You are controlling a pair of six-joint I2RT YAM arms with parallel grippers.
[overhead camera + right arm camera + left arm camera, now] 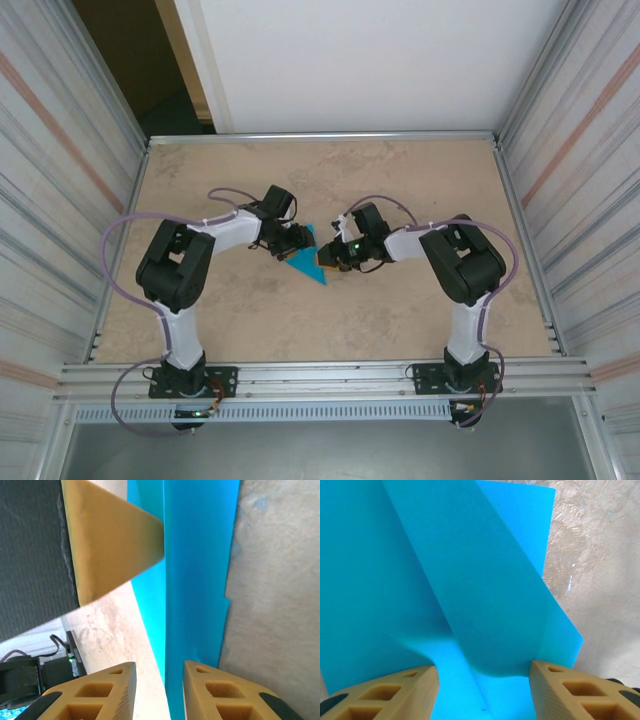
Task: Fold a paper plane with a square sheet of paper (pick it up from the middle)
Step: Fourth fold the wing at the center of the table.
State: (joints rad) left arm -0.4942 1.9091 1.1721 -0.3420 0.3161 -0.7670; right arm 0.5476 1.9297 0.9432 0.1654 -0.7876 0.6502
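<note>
At the middle of the table (400, 180) lies one teal sheet of paper (303, 265), partly folded so that from above it reads as a pointed triangle, tip toward the near edge. Two arms meet over it: the left gripper (296, 245) at its left edge, the right gripper (333, 258) at its right edge.

In the left wrist view the sheet (445, 580) shows one long diagonal crease with a flap lifted over it. The left gripper (484, 680) has its two tan fingers (385, 695) spread wide, with paper spanning the gap.

In the right wrist view the sheet (197, 570) stands nearly edge-on as a narrow strip. The right gripper (160, 672) has its jaws a little apart, with bare table showing between the strip and one finger. The strip meets the other finger, though whether that pad presses it I cannot tell. One finger (115, 540) of the left gripper juts in from above, close to the paper.

The table is beige and mottled. Corrugated side walls (60, 150) flank it, a white back wall (350, 60) closes the far side, and a metal rail (330, 375) runs along the near edge. Open tabletop lies on every side of the sheet, well clear of the walls.
</note>
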